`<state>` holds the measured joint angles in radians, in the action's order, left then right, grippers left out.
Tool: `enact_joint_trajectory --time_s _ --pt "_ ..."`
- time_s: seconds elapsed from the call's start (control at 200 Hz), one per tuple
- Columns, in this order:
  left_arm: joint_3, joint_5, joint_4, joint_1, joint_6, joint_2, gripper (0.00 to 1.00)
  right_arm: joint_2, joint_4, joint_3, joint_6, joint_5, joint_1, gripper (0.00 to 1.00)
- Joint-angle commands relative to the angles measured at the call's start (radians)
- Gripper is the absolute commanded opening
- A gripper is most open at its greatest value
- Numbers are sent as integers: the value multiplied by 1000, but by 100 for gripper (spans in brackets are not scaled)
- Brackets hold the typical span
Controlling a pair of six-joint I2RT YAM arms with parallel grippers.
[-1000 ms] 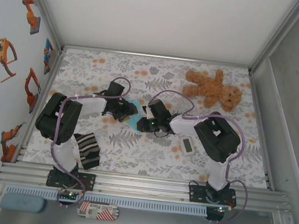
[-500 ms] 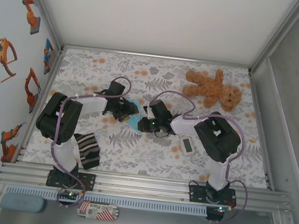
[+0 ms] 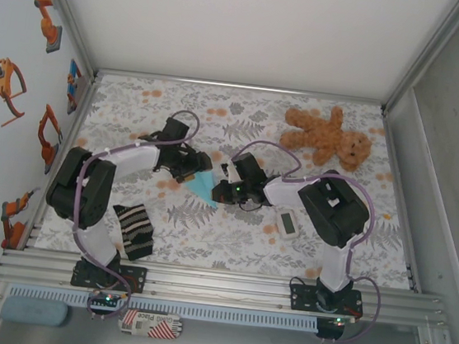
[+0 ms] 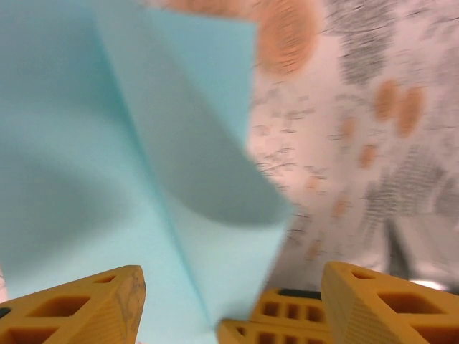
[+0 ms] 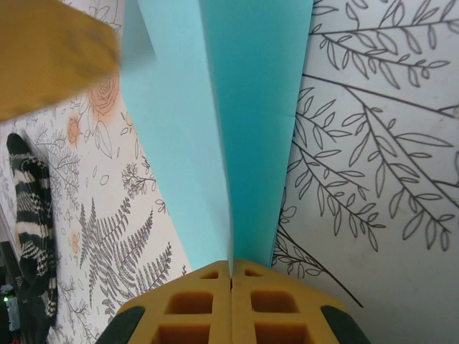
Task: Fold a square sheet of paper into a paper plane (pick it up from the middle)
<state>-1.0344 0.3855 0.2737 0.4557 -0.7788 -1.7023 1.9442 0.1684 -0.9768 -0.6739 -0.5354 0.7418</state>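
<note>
The right gripper (image 5: 231, 276) is clenched on the centre crease of the folded light-blue paper sheet (image 5: 237, 129). The sheet sits mid-table between both grippers, beyond the black-and-cream striped cloth (image 3: 133, 229). The left gripper (image 4: 229, 301) has spread its jaws over the last second and let the paper go. That fold looks finished, though the dart is probably not. The brown teddy bear (image 3: 326, 136) lies farthest back.

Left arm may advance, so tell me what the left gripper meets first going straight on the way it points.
Most likely the folded light-blue paper, straight ahead of the open left gripper, with the right gripper shut on it. How near is unclear in the blurred view.
</note>
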Motion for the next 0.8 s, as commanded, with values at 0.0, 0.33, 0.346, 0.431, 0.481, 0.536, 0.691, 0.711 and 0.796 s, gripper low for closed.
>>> enact_joint_trajectory --time_s 0.0,0.33,0.346,0.431,0.481,0.536,0.691,0.711,0.796 --pt "41 15 -71 -17 24 105 62 18 -33 4 -5 -26 -4 4" --pt "221 168 -349 -21 -25 79 23 32 -62 -19 4 -45 -7 5" --pt "226 172 -360 -20 -26 74 22 31 -62 -20 4 -46 -7 4" --pt "247 192 -411 -21 -37 55 19 35 -65 -21 6 -51 -7 4" --pt "251 197 -431 -21 -39 39 18 39 -67 -23 4 -53 -7 4" --pt "253 211 -450 -22 -46 20 16 42 -67 -25 4 -55 -7 5" --pt "255 219 -477 -26 -53 -18 14 45 -70 -25 4 -56 -9 4" --pt "255 219 -478 -27 -53 -24 13 46 -71 -25 4 -57 -9 5" --pt "254 217 -479 -30 -55 -43 12 47 -73 -27 4 -57 -9 5"
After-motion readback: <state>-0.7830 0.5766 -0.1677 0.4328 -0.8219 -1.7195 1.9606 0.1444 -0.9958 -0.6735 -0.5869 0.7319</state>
